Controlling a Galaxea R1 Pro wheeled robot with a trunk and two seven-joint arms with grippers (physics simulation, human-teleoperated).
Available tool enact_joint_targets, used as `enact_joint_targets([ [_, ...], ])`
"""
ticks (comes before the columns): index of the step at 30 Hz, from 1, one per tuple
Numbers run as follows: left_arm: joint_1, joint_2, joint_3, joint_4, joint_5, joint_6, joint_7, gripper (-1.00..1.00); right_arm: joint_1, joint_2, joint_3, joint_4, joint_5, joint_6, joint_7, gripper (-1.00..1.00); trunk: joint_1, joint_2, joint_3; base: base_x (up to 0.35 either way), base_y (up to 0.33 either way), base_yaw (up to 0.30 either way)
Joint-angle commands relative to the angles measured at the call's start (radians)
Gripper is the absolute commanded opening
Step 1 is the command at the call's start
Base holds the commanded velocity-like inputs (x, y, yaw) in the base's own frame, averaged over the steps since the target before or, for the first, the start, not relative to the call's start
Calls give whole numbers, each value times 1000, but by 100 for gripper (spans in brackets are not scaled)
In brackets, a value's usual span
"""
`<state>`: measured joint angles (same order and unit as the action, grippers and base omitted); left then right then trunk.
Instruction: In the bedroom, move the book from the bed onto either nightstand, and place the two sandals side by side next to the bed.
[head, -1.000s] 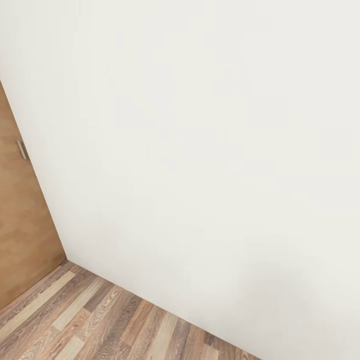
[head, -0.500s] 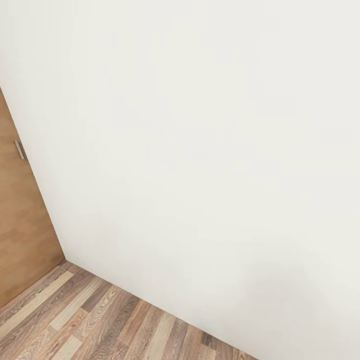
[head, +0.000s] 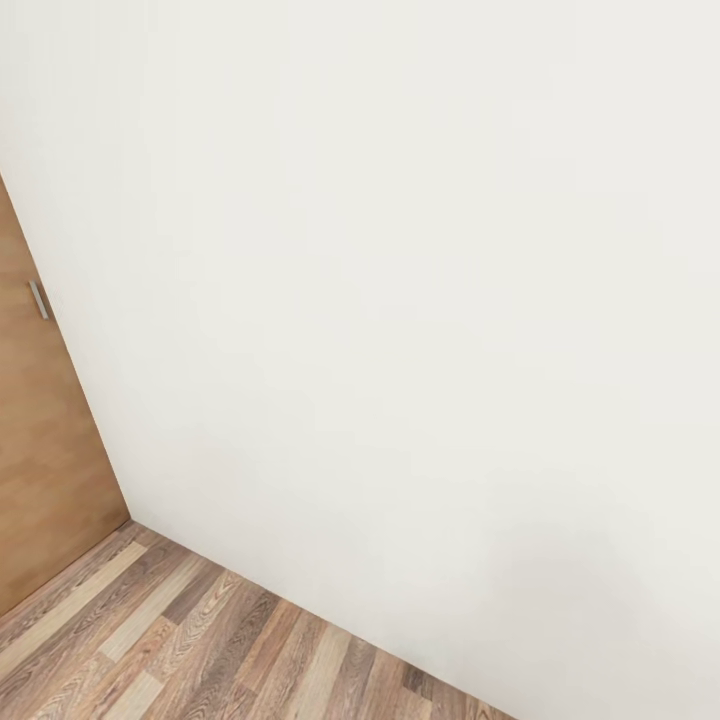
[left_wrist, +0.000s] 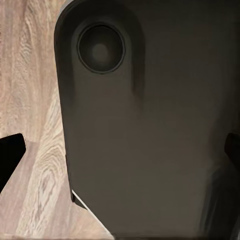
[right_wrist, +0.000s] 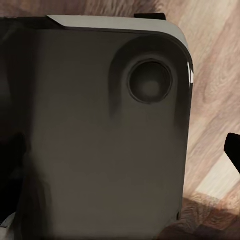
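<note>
Robot is facing a white wall (head: 400, 280), with wood-plank floor (head: 200, 650) running along the base and a brown door (head: 40, 450) with a small metal handle (head: 39, 299) at the left edge. Book, bed, nightstand and sandals are not showing here, so their places cannot be told from these pictures; robot is standing still.

Left wrist view is looking at a dark grey robot body panel (left_wrist: 150, 140) with a round recess, floor beside it. Dark finger tips (left_wrist: 10, 155) are peeking in at the frame edges, well apart, so the left gripper is looking spread, holding nothing. Right wrist view is showing a similar panel (right_wrist: 100, 135) and one dark tip (right_wrist: 233, 147) at the edge; right gripper state cannot be told.

Handling guess: the book is thin, light and stiff, best pinched at an edge or spine. Sandals are likely light, bendy and a bit floppy, so taking the sole edge or strap would be working best.
</note>
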<state>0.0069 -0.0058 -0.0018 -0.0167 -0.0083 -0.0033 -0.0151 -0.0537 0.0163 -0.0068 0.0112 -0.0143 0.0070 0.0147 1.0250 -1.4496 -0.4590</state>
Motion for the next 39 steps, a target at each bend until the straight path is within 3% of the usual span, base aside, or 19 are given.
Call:
enact_joint_targets([
  [1,1,0,0,-2,-7,0,-1,100,-1,0,-1,1,-1,7,2,100,0,0,-1,0,0,0],
  [4,1,0,0,-2,-23,0,-1,100,-1,0,-1,1,-1,7,2,100,0,0,-1,0,0,0],
  [13,19,10,7,-3,18,-10,8,100,0,7,-6,2,23,-26,-10,100,0,0,-1,0,0,0],
  [32,22,16,8,-6,25,-12,13,100,0,-4,-17,3,21,-31,-17,100,0,0,-1,0,0,0],
  [39,22,30,8,-32,30,-12,13,100,0,-5,-20,3,21,-32,-19,100,0,0,-1,0,0,0],
])
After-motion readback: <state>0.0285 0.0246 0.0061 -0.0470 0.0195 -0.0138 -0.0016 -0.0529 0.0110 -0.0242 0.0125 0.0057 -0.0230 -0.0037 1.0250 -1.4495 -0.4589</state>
